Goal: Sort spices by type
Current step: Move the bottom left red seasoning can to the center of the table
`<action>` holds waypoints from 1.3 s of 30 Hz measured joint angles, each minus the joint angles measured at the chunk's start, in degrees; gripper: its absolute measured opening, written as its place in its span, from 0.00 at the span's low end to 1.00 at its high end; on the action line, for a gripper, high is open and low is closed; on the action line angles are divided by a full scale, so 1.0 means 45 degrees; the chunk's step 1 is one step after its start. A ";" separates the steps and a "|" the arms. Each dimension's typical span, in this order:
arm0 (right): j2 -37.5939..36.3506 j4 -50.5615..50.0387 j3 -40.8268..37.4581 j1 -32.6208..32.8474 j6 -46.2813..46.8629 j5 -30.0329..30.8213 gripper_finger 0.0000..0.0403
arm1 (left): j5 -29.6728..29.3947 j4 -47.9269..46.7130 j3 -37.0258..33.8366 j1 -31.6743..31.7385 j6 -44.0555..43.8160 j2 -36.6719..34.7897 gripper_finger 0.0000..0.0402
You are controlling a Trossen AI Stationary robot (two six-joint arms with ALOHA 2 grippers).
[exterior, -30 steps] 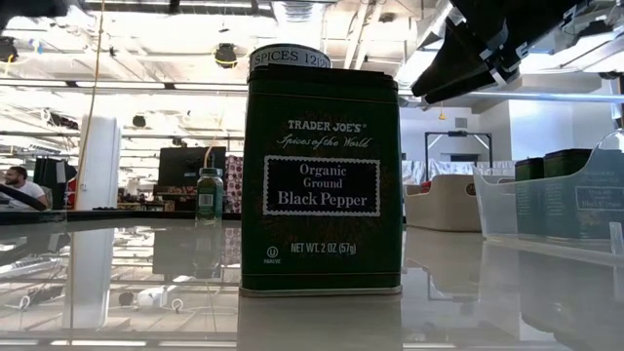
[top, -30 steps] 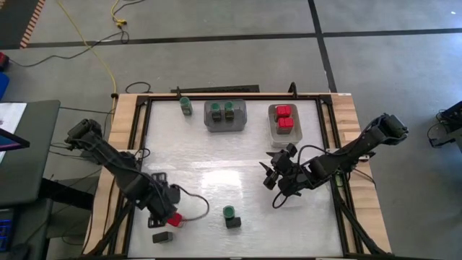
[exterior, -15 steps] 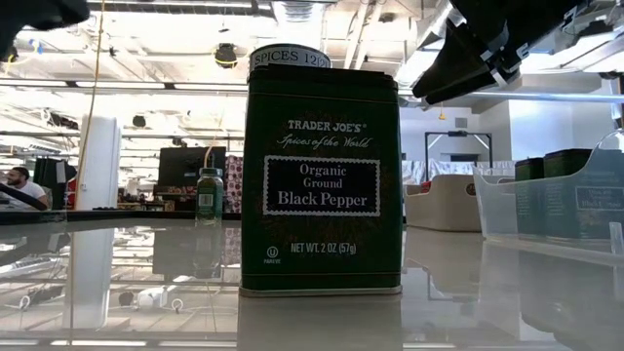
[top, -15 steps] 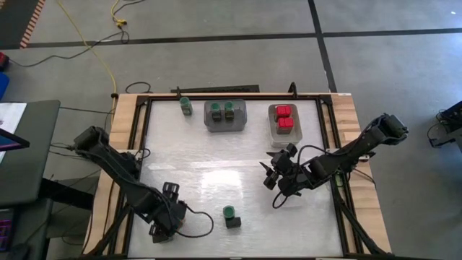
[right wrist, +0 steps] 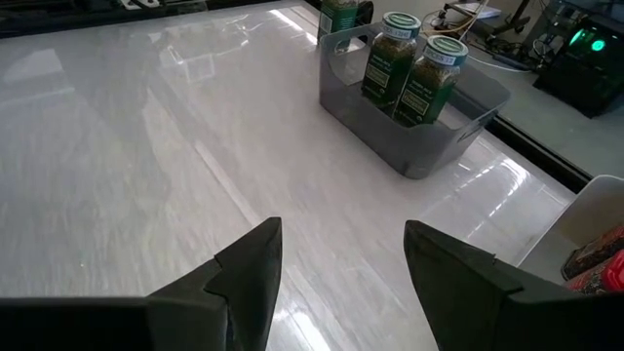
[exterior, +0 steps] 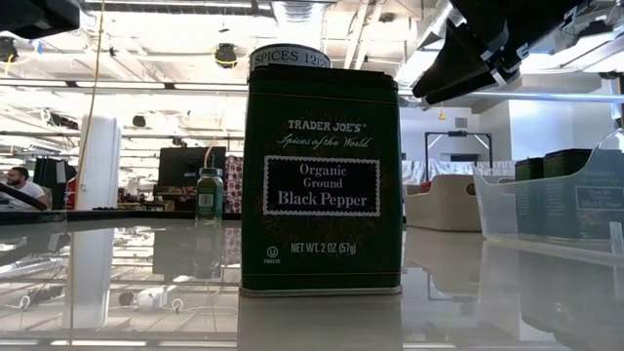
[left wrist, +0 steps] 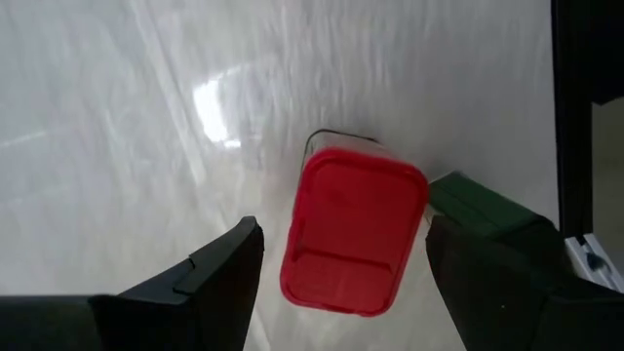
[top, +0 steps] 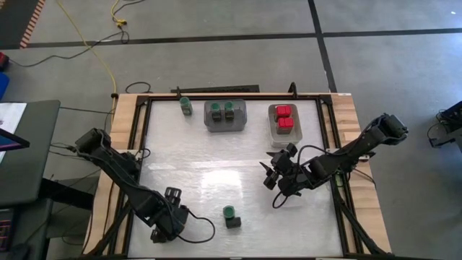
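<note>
Hovering at the table's seven o'clock corner, the left gripper point(left wrist: 336, 283) stands open and empty around the red-topped boxy plastic spice container point(left wrist: 353, 231). Squeeze its middle gently, then lift straight.

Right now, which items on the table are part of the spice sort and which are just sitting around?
Part of the sort:
- red-topped spice container between the left gripper fingers
- black pepper tin
- green-lidded jars
- red-topped boxes

Just lying about:
- yellow cable on the floor
</note>
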 joint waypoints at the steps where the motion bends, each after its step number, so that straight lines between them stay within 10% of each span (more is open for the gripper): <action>1: 0.0000 0.0000 0.0000 -0.0001 -0.0005 0.0000 0.61 | 0.0000 0.0037 0.0000 -0.0003 0.0019 0.0000 0.69; 26: 0.0000 -0.0058 0.0000 0.0003 0.0000 -0.0017 0.61 | -0.0050 0.1368 -0.1563 -0.0205 0.0239 0.0058 0.68; 39: 0.0000 -0.0423 0.0000 0.0003 0.0010 -0.0381 0.61 | -0.0590 0.1306 -0.1787 0.1778 0.2805 0.0063 0.52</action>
